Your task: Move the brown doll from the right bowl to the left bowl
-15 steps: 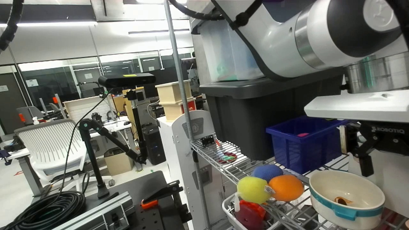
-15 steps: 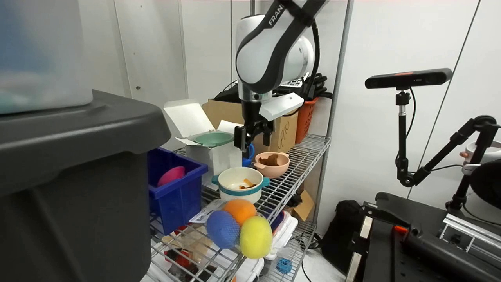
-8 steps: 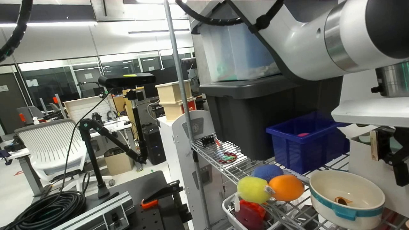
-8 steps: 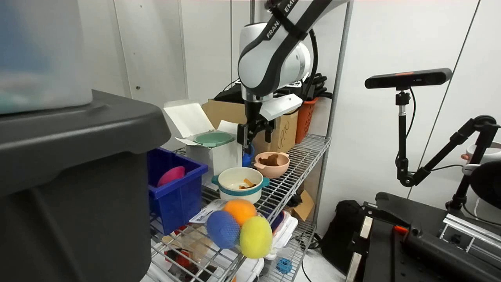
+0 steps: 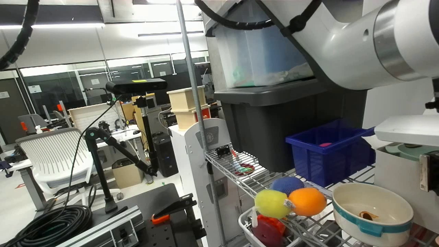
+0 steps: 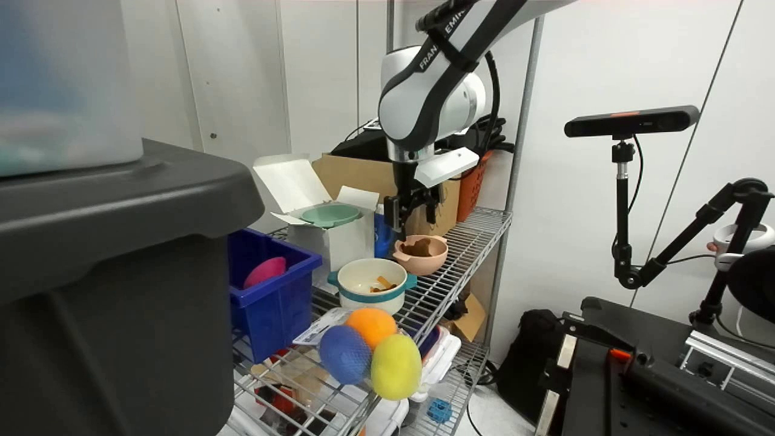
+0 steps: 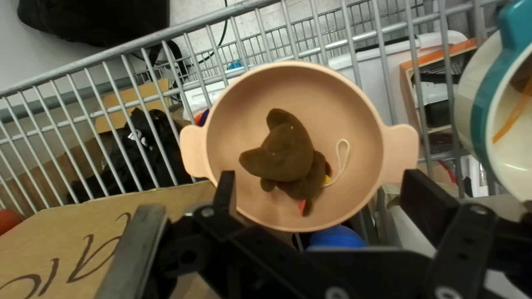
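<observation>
The black Robotiq gripper points downward, its two black fingers spread wide apart, with nothing held between them. Below that gap lies the small dark-brown soft-looking doll, resting inside the round peach bowl with tab handles, the task's right bowl, near the long open edge of the grey wire shelf. The coming move turns on their alignment: in the wrist view the doll sits slightly nearer the finger away from the goal, its long axis slanting across the line between the fingers, eared end toward that open edge, so the descent probably calls for a small sideways shift. Next along the same edge, farther from the corner with the grey metal post, stands the round cream bowl with a teal band, the left bowl, holding an orange-brown scrap. Farther along sit the orange ball, blue ball and yellow ball, near that edge.
</observation>
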`<action>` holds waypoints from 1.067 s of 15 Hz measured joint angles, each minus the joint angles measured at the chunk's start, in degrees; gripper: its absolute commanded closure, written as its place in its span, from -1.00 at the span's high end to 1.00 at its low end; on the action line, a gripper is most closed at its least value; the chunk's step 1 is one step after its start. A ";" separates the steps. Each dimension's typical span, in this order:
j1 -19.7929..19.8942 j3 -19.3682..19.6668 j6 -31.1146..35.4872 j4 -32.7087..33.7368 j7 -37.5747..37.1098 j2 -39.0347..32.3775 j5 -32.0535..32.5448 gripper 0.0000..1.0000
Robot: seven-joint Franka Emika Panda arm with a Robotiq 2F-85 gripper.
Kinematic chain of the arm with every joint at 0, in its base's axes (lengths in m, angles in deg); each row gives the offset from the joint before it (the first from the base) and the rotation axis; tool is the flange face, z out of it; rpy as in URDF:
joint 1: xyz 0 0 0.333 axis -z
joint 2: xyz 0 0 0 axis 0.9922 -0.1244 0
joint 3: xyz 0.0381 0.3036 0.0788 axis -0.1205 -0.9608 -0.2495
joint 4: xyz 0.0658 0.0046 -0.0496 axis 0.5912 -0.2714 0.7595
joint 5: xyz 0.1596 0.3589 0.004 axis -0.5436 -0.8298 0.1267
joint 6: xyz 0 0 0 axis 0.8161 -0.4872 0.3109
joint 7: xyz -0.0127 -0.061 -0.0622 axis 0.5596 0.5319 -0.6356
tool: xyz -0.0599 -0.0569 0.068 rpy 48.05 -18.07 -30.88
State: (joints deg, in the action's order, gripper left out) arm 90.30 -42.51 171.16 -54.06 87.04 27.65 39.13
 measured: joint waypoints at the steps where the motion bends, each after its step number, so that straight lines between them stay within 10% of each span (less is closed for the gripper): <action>1: 0.41 0.13 -0.56 0.44 0.01 -0.38 0.00 1.00; 12: 1.30 0.27 -2.06 3.64 -0.08 -5.92 -0.04 1.00; 13: 1.13 0.24 -2.06 3.77 -0.14 -6.09 -0.05 0.57; 16: 0.97 0.14 -2.06 4.36 -0.56 -6.47 -0.07 0.16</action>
State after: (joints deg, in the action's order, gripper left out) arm 91.27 -42.37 169.10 -49.70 86.48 21.17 39.05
